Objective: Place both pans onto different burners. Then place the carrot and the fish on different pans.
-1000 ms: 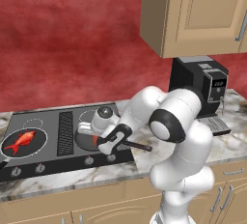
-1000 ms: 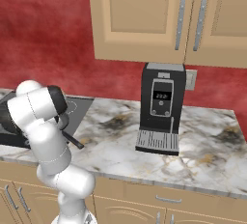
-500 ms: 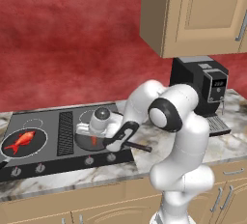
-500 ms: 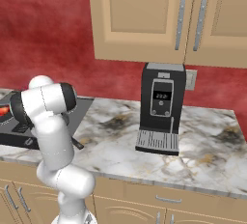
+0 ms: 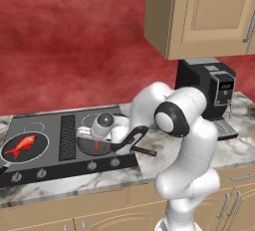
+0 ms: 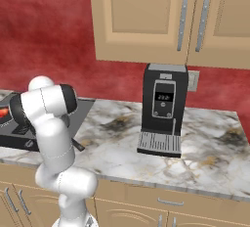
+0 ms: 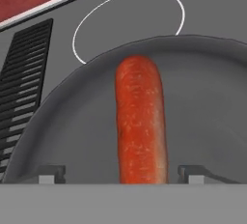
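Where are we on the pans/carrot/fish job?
Looks nearly done. Fish lies in the left pan on its burner. Carrot lies in the right pan, with the pincer open either side of it. Left: withdraw the arm.

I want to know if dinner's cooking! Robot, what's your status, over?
Hand open, over the right pan. Carrot lying in that pan. Fish in the left pan. Nothing in the way.
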Robot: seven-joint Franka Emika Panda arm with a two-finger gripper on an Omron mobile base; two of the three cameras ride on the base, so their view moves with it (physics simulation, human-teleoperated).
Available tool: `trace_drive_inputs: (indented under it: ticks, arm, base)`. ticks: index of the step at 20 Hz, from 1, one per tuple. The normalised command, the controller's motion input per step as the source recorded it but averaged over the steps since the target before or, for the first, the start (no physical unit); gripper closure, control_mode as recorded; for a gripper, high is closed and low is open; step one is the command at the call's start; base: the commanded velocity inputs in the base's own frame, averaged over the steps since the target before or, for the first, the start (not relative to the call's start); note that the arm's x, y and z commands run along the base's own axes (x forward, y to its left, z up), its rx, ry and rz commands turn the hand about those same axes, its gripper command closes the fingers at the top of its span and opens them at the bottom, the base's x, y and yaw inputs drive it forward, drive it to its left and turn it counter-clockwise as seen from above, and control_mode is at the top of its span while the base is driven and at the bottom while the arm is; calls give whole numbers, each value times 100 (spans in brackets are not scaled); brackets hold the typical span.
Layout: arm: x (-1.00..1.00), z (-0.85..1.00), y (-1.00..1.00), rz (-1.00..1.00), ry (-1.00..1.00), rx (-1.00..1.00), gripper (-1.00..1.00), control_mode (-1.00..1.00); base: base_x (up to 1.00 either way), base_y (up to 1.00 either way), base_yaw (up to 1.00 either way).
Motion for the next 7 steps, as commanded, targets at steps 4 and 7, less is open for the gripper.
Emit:
trace_drive_inputs:
  ticks: [4, 7]
  arm:
    - [0, 52, -3, 0, 0, 4, -100, -100]
    - [0, 58, -5, 0, 0, 1, -100, -100]
  base:
    - [0, 0, 0]
    - [0, 0, 0]
